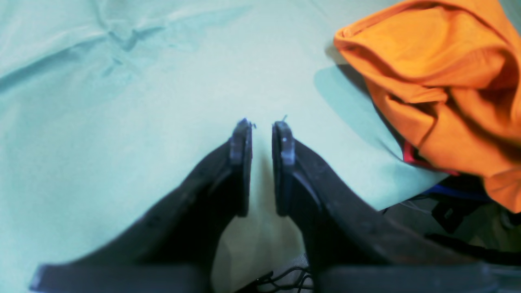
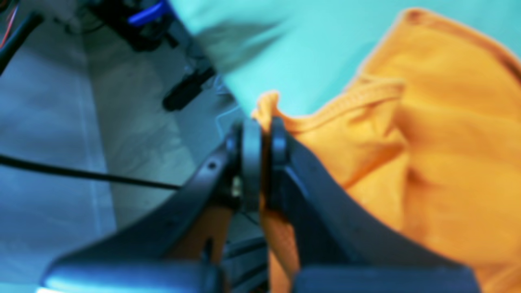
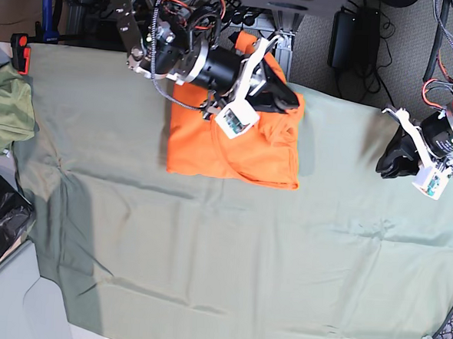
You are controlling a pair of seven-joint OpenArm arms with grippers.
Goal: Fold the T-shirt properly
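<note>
Orange T-shirt (image 3: pixel 213 142) lies bunched at the green cloth's (image 3: pixel 229 254) far edge; right gripper (image 2: pixel 261 134) pinches its hem, left gripper (image 1: pixel 261 134) slightly parted, empty; soft, light, floppy fabric, best held at seams

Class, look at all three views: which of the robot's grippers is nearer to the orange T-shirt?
The right. The right gripper is shut on an edge of the T-shirt at the table's far side. The left gripper hangs over bare green cloth, apart from the shirt.

One orange T-shirt (image 3: pixel 236 143), one sage cloth (image 3: pixel 229 254) (table cover), one olive garment (image 3: pixel 7 110), two arms.
</note>
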